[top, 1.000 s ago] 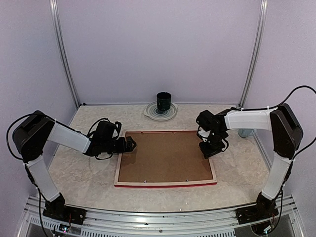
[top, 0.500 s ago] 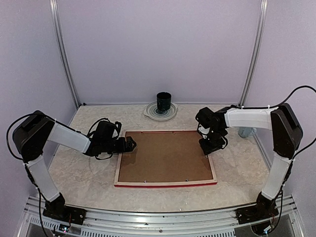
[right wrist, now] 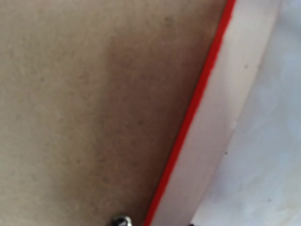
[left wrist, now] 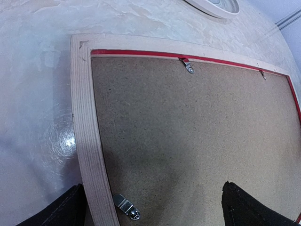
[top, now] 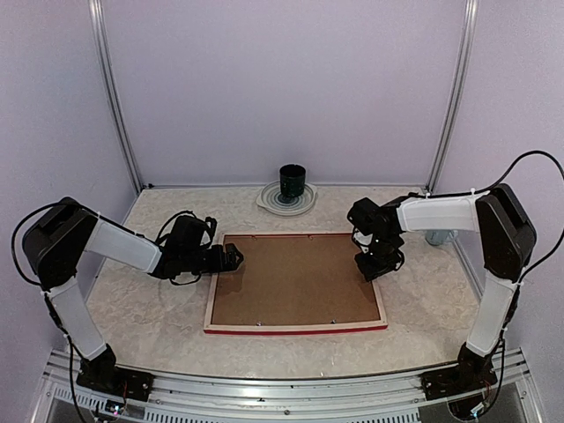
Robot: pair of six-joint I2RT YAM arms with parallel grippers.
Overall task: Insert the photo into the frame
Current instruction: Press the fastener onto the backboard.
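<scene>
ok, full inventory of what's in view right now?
thin rectangular red picture frame: 1, red edges, pale wood back, face down mid-table
brown cardboard backing board: 1, brown, inside the frame
small metal clips: at least 3, silver, along the frame's inner edge
dark cup: 1, near-black, on the plate
round white plate: 1, white, far centre
greyish object: 1, behind right arm, too hidden to name
photo: none visible
marbled tabletop: 1, cream
left gripper: open, at the frame's left side
right gripper: at the frame's right side, jaws unclear

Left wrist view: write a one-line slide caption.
Open left jaws hover over the face-down frame edge, a metal clip on the backing board between them.
</scene>
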